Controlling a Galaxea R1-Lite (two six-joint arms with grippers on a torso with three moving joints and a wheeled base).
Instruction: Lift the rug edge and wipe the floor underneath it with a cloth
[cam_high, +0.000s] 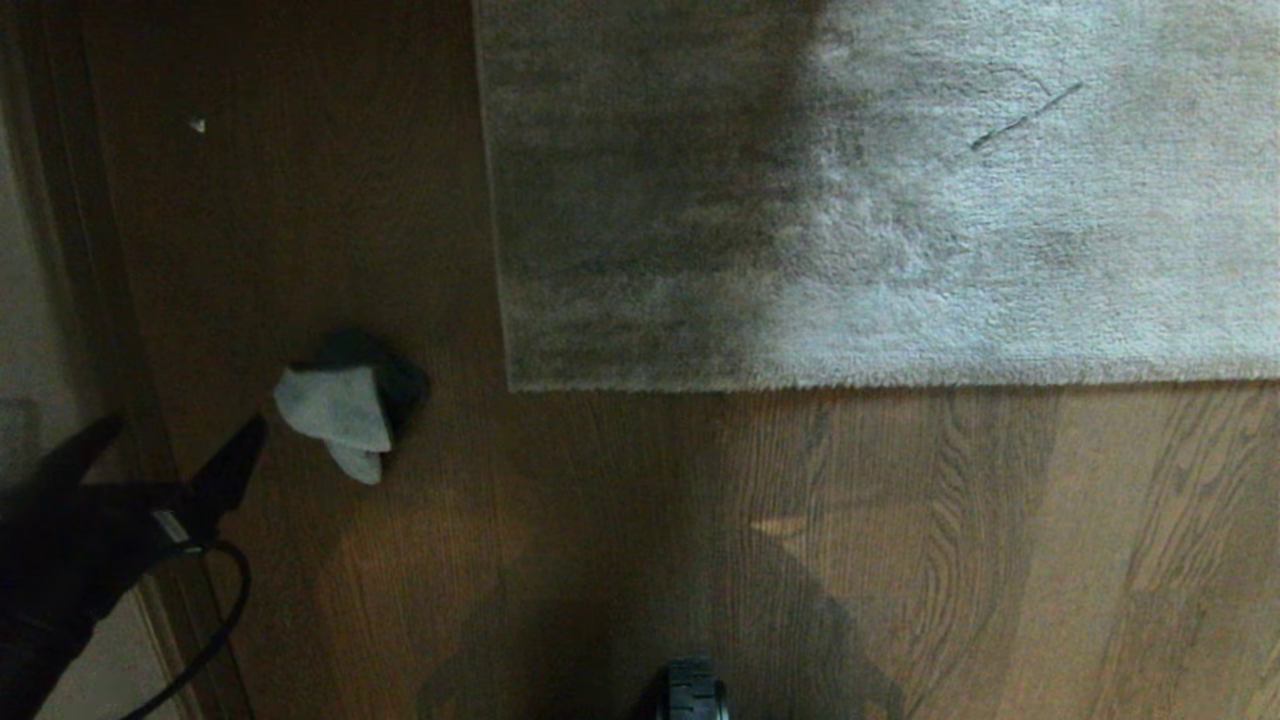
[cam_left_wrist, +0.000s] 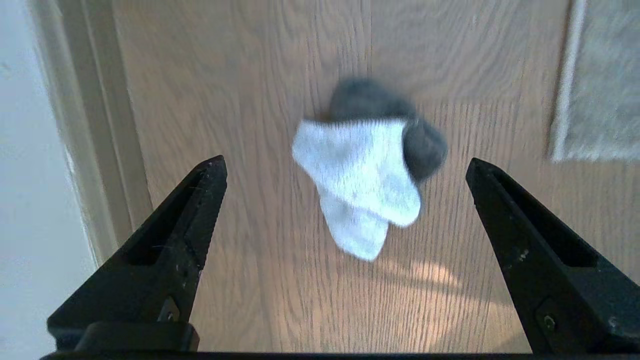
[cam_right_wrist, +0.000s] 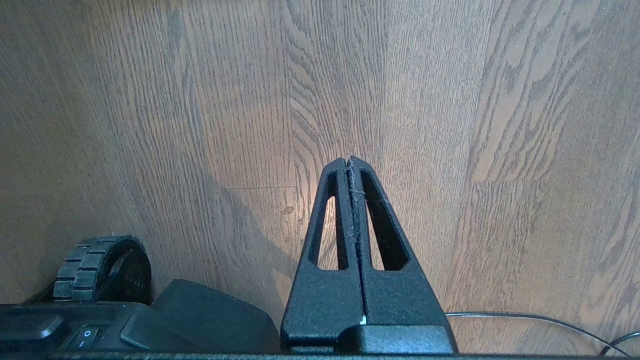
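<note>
1 arm near: left gripper (cam_left_wrist: 345, 170) spread wide, empty, cloth (cam_left_wrist: 362, 175) dead ahead between the tips on the floor (cam_left_wrist: 250, 75), rug edge (cam_high: 880, 383) well right.

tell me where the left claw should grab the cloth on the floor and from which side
Probably at the bunched middle, where the pale fold overlaps the dark patch of the cloth, coming straight down from above. It lies crumpled on the floor, apart from the rug edge, and the left claw already hangs open with a finger on either side of it.
</note>
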